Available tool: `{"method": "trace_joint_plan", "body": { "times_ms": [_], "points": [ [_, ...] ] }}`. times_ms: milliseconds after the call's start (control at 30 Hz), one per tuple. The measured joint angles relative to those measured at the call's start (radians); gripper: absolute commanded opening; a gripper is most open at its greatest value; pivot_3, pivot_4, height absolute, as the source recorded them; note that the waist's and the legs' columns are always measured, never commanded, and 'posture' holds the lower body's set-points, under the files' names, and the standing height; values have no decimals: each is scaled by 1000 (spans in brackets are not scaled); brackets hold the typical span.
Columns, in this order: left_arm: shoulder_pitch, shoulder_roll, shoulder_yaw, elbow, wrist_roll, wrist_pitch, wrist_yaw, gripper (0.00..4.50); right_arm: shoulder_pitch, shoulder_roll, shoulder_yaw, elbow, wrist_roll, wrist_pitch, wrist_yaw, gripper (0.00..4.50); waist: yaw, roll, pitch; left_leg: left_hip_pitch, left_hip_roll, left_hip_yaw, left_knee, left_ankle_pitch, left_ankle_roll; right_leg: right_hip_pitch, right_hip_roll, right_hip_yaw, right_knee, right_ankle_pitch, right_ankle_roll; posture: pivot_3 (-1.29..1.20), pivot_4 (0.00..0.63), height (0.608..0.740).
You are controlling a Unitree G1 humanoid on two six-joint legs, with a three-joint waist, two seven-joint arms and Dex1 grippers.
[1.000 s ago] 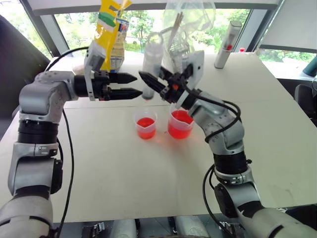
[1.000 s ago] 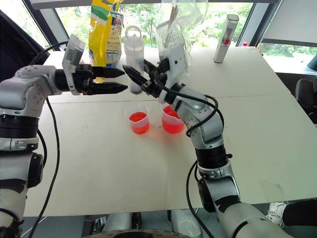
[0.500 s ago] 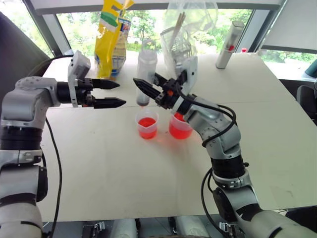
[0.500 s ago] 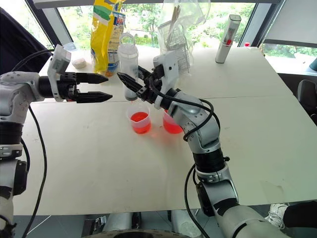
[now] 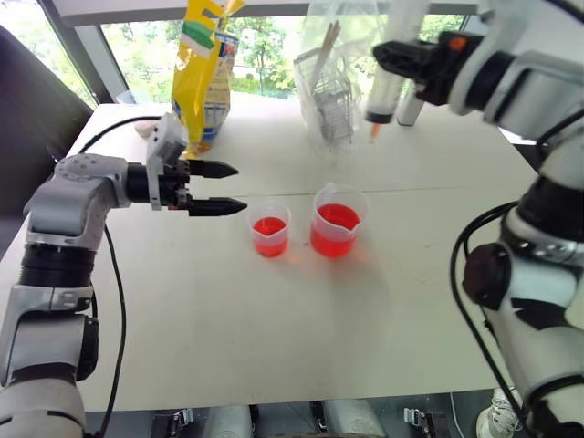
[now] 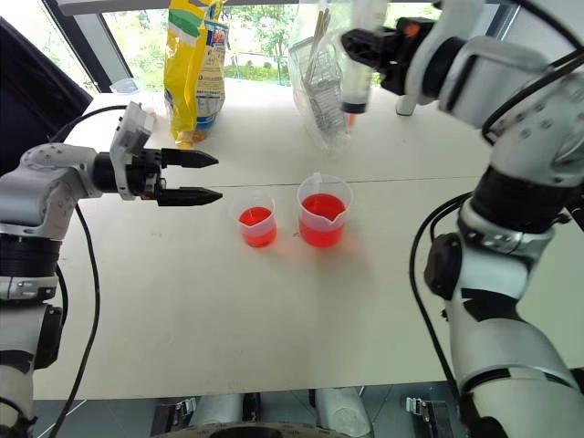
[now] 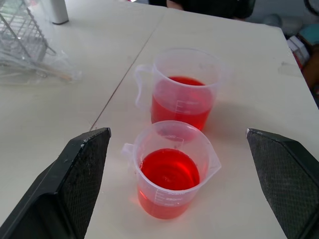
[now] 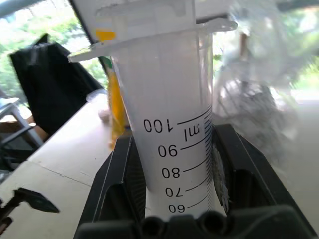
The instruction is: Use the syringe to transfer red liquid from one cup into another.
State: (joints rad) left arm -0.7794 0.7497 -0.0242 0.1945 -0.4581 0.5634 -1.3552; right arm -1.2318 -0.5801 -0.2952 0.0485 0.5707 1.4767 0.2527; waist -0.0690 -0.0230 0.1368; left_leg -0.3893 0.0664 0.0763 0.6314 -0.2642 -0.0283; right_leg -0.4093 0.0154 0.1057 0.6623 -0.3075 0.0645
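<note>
So you had the syringe pinched tight in your right gripper, tip down, high up on the far right, well apart from both cups. Your left gripper hung with its fingers spread wide, just left of the smaller cup; the big beaker sat right beside it, and both held red liquid. I think you were done with the syringe, and next needed to set it down on the table and let go.

Right gripper clamps syringe upright, orange tip down, high above table. Left gripper spread wide beside smaller cup; larger beaker adjacent, both holding red liquid.
</note>
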Motion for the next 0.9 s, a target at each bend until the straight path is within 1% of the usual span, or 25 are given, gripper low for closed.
{"method": "trace_joint_plan", "body": {
  "times_ms": [67,133,267,433,567,633,700,733,767,833,900],
  "points": [
    [2,-5,-1,-5,0,-6,-1,4450,36,-56,51,126,-46,44,1,1395,0,0,0,-1,-1,1,0,0,0,-1,0,2,0,0,0,0,150,739],
    [2,-6,-1,-13,0,-11,0,4450,95,-87,120,206,-69,69,24,1395,-2,1,0,-1,-1,2,0,0,0,-2,0,2,0,0,1,0,150,739],
    [22,-15,-2,-44,0,-24,4,4450,185,-95,268,270,-78,78,103,1395,-3,3,2,-1,1,1,-1,0,1,-3,5,2,1,0,1,0,150,739],
    [45,-14,-1,-76,-1,-21,15,4450,197,-94,378,361,-110,51,171,1395,-2,3,2,-1,1,1,0,0,1,-3,5,2,1,0,1,0,150,739],
    [75,-3,2,-104,-8,-2,32,4450,194,-74,455,471,-163,-21,224,1395,-2,3,2,-1,0,1,1,0,1,-2,5,2,1,1,1,0,150,739],
    [82,2,3,-121,-9,1,38,4450,185,-67,476,509,-184,-51,247,1395,-2,1,1,0,0,1,1,0,1,-1,5,1,1,1,1,0,150,739],
    [82,4,5,-133,-14,13,46,4500,181,-53,492,546,-209,-91,268,2454,-1,0,0,1,0,1,1,0,1,0,5,1,1,1,1,0,150,739],
    [82,6,6,-137,-17,19,49,4500,181,-46,500,559,-219,-107,273,2793,-1,0,0,1,0,1,1,0,1,1,5,1,1,1,1,0,150,739],
    [82,7,7,-141,-21,22,50,4500,183,-41,509,573,-231,-113,277,3239,-1,1,0,1,0,1,1,0,1,0,5,1,1,1,1,0,150,739],
    [83,13,8,-149,-30,37,50,4500,183,-38,508,574,-237,-123,296,4353,-1,0,0,1,0,0,1,0,1,1,5,1,1,0,1,0,150,739],
    [84,14,8,-162,-36,44,48,4500,183,-38,504,568,-239,-123,304,4436,-1,0,0,1,0,0,1,0,1,1,5,1,1,1,1,0,150,739]
  ]
}}
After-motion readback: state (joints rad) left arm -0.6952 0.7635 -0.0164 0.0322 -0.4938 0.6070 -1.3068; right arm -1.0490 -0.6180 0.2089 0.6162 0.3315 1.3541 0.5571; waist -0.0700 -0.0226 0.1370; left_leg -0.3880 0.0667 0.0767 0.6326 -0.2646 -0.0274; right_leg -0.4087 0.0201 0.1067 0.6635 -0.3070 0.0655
